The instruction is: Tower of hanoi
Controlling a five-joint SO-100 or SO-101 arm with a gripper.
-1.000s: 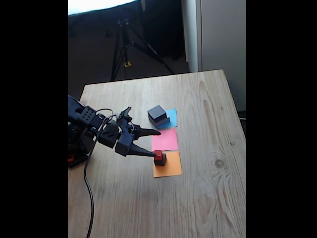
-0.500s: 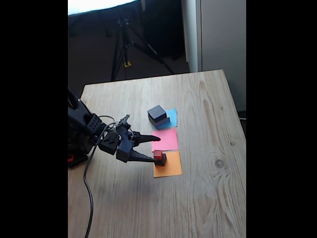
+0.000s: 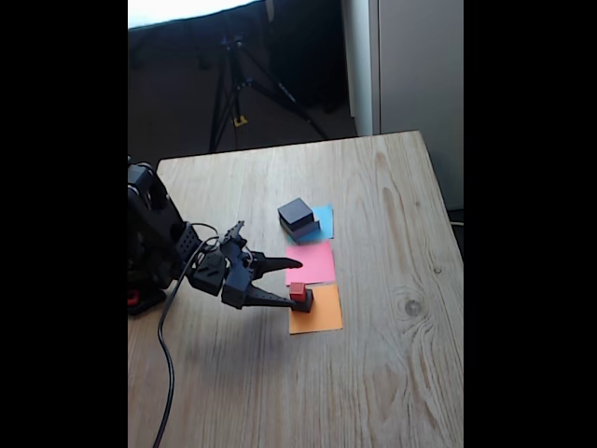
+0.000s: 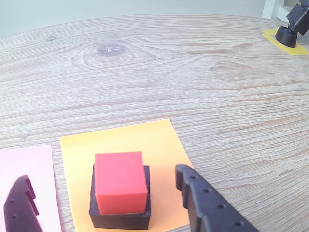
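A tiny red cube (image 3: 298,292) sits on the smallest black block (image 3: 303,303), which rests on the orange paper square (image 3: 317,313). Two larger dark blocks (image 3: 298,219) are stacked on the blue paper (image 3: 325,220). My gripper (image 3: 298,283) reaches in from the left and is open, one finger over the pink paper (image 3: 312,263), the other beside the red cube. In the wrist view the red cube (image 4: 120,181) and the black block (image 4: 120,216) under it lie between the two fingers (image 4: 207,203), with gaps on both sides of the gripper (image 4: 102,176).
The wooden table (image 3: 392,373) has free room to the right and front of the papers. A black cable (image 3: 168,373) runs along the table's left side. A tripod (image 3: 233,84) stands behind the table. In the wrist view a black object (image 4: 288,35) sits at far right.
The gripper has sunk lower toward the table around the red cube, while the arm's rear link has swung up. The blocks have not moved.
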